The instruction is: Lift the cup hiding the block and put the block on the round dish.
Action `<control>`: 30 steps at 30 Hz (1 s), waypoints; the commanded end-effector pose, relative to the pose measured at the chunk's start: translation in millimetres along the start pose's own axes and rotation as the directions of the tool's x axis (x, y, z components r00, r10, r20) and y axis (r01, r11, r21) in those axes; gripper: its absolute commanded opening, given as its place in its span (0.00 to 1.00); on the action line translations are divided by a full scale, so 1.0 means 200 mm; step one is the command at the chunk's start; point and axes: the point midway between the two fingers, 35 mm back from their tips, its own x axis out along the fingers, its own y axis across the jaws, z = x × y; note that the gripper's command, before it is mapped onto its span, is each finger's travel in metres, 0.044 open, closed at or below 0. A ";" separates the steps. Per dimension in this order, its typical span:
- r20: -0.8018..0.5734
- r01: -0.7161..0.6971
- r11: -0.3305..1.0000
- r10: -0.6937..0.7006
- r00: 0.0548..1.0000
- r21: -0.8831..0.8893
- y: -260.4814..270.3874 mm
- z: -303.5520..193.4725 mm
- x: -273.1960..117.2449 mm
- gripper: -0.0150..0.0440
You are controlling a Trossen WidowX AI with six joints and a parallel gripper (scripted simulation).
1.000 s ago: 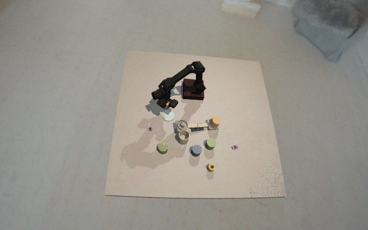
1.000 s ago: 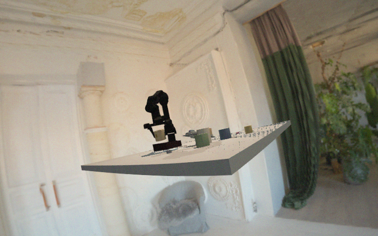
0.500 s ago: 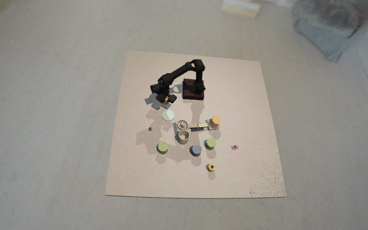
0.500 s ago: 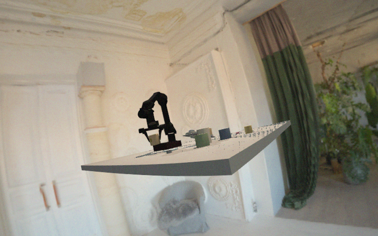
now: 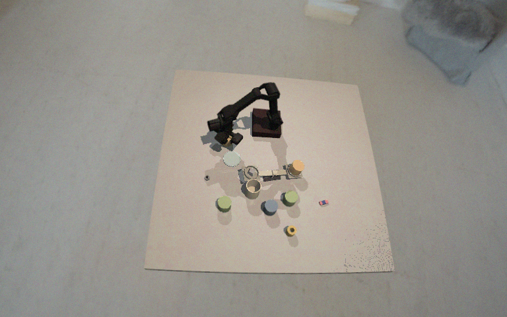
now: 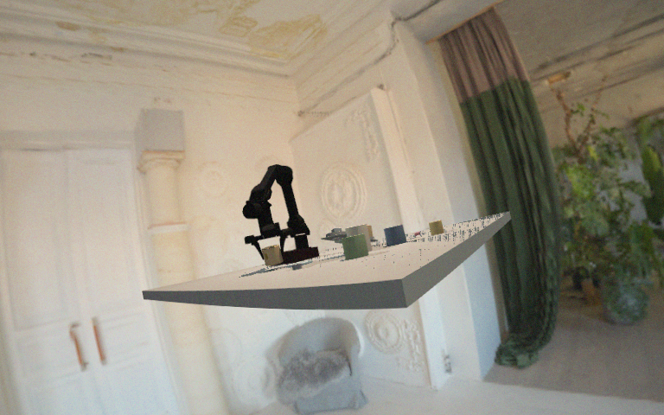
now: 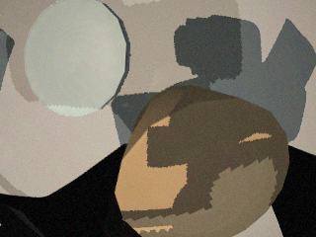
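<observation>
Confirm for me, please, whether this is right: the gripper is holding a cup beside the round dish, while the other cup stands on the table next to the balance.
One part is wrong: the other cup stands on one end of the balance, as the top view shows. The gripper is indeed holding a cup beside the round dish.

In the top view, one orange cup [image 5: 228, 140] [image 6: 273, 255] [image 7: 202, 163] is between the fingers of the gripper [image 5: 228, 139] [image 6: 271, 254] [image 7: 192, 145], at twelve o'clock from the pale, round dish [image 5: 232, 158] [image 7: 76, 56], apart from it. The small balance [image 5: 266, 173] bears a grey block [image 5: 251, 172], uncovered, at its nine o'clock end, and the matching orange cup [image 5: 296, 167], upside down, at three o'clock. The dish lies flat on the table [image 5: 187, 231] [image 6: 313, 281] [image 7: 39, 163], bare.
</observation>
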 end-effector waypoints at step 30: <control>0.004 0.003 1.000 -0.003 1.000 -0.003 0.00 0.00 0.08 0.97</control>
